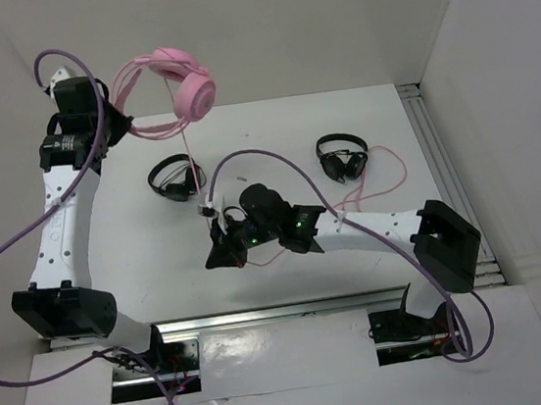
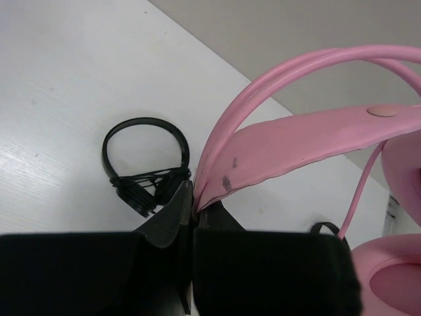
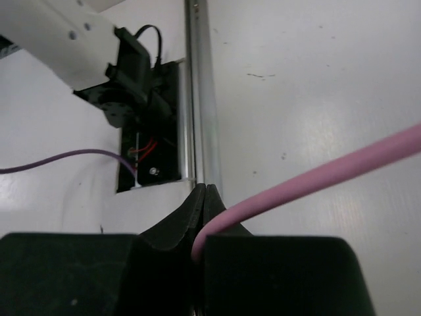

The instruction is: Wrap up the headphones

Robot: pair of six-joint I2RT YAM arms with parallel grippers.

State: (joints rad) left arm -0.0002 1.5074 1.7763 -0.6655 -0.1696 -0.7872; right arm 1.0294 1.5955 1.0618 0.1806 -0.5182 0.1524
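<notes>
Overhead: your left fingers (image 1: 120, 122) hold the pink headphones (image 1: 176, 76) aloft over the bench's (image 1: 138, 248) far edge, with the cable (image 1: 191, 163) dangling. Left wrist: they're clamped tight on the headband (image 2: 296, 141), above a black headset (image 2: 141, 164). Right wrist: your right fingers (image 3: 195, 209) are pinched shut on the cable.

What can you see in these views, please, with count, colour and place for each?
headphones: one, pink, held aloft over the table's far left corner.
cable: one, pink, hanging from the headphones down to the right pincer.
small headsets: two, black, lying on the table, left and right of centre.
table: one, white, beneath everything.
left pincer: one, black, shut on the headphones' headband.
right pincer: one, black, shut on the cable.
</notes>
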